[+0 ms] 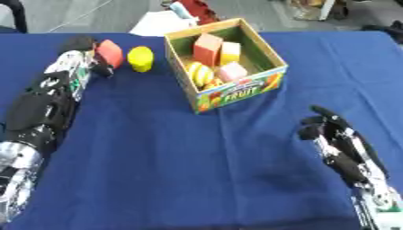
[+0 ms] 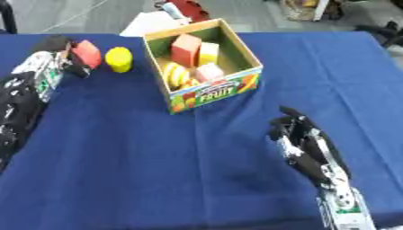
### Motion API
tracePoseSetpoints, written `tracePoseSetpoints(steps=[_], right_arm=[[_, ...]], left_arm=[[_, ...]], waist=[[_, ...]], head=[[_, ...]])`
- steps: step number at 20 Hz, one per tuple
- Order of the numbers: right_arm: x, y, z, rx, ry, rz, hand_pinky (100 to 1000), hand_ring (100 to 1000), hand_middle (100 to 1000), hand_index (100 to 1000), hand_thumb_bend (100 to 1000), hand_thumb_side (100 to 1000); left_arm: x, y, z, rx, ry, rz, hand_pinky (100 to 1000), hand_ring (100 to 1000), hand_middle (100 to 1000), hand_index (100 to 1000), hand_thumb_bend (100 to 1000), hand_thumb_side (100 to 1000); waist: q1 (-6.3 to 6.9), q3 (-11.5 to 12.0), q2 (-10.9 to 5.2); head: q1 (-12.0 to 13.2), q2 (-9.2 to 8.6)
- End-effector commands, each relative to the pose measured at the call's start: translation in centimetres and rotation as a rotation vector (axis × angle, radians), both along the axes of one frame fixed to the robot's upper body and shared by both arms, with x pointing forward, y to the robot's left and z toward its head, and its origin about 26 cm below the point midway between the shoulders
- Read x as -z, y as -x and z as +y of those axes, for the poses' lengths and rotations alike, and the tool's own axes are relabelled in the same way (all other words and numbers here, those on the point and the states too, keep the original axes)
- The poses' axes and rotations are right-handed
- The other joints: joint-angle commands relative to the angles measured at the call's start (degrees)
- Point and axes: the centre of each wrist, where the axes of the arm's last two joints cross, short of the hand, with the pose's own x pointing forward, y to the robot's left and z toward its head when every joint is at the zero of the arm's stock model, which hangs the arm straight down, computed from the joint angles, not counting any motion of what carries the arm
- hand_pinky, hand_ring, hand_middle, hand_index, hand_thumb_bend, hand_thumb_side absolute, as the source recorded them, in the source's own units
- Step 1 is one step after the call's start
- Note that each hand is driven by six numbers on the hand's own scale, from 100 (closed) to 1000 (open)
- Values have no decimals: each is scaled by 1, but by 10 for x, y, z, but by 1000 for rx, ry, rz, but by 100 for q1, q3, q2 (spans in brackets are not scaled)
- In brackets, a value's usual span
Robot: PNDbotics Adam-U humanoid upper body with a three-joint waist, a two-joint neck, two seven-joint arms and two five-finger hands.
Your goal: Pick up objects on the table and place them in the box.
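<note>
A cardboard fruit box [image 1: 236,92] stands at the far middle of the blue table, holding a red block [image 1: 208,47], pale yellow and pink pieces and a yellow striped piece. To its left lies a yellow cylinder [image 1: 141,58]. My left hand [image 1: 85,51] reaches along the far left and is shut on a red block [image 1: 110,53], just left of the cylinder. My right hand [image 1: 327,128] rests near the lower right with relaxed fingers, holding nothing.
White paper [image 1: 161,22] and a red thing [image 1: 197,9] lie beyond the table's far edge, behind the box. Blue cloth [image 1: 197,170] covers the table between my two arms.
</note>
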Motion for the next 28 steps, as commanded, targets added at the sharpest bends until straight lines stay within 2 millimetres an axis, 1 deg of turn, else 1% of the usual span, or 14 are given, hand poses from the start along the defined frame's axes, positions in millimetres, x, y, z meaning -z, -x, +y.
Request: tracePoseSetpoints(steps=[1, 4, 6, 7, 10, 13, 16, 18, 20, 24, 27, 28], right_arm=[[-8, -3, -3, 3, 1, -26, 648, 634, 656, 896, 100, 400], [-8, -3, -4, 9, 3, -25, 648, 634, 656, 896, 100, 400], [-7, -3, -5, 12, 4, -21, 648, 634, 655, 896, 100, 401], [-6, -2, -5, 12, 5, -20, 648, 634, 656, 896, 100, 402], [-6, -2, -5, 12, 5, -18, 648, 634, 655, 896, 100, 402], [-6, -2, -5, 8, 5, -17, 648, 634, 655, 896, 100, 402], [-5, -2, -3, 1, 3, -16, 648, 634, 655, 896, 100, 402], [-5, -2, -1, -5, 0, -16, 648, 634, 655, 895, 100, 402], [-6, -2, 1, -12, -2, -17, 648, 634, 655, 895, 100, 402], [-6, -2, 3, -18, -5, -17, 649, 634, 655, 896, 100, 403], [-6, -2, 4, -23, -7, -17, 649, 634, 655, 896, 100, 402], [-6, -2, 5, -24, -7, -17, 649, 634, 655, 896, 100, 402]], left_arm=[[-30, -1, 6, 24, -18, -97, 679, 545, 553, 748, 102, 209], [-56, 0, 6, 84, -48, -164, 683, 543, 550, 749, 100, 203], [-76, 2, 2, 141, -76, -214, 688, 546, 553, 752, 100, 200], [-84, 3, -1, 166, -90, -232, 694, 554, 561, 757, 117, 196], [-108, 5, -20, 270, -168, -278, 699, 557, 564, 758, 134, 190], [-118, 6, -50, 393, -201, -289, 702, 562, 568, 761, 141, 191], [-112, 3, -87, 521, -216, -258, 712, 578, 582, 773, 168, 194], [-102, 1, -111, 596, -223, -225, 715, 582, 586, 775, 172, 195], [-91, 0, -130, 666, -228, -196, 720, 591, 596, 783, 169, 197], [-74, 1, -159, 785, -220, -165, 724, 600, 607, 792, 155, 198], [-65, 2, -172, 849, -199, -147, 724, 602, 616, 804, 141, 200], [-62, 2, -175, 864, -189, -139, 724, 606, 624, 815, 153, 200]], waist=[[-50, 9, -53], [-38, 32, -71], [-29, 51, -84], [-26, 59, -88], [-20, 70, -103], [-26, 59, -110], [-38, -5, -113], [-46, -66, -107], [-53, -121, -91], [-60, -196, -57], [-66, -228, -43], [-69, -235, -41]], head=[[15, -54], [-7, -42], [-24, -28], [-30, -26], [-39, -13], [-39, -12], [-7, -4], [33, -9], [62, -18], [112, -16], [131, -14], [139, -14]])
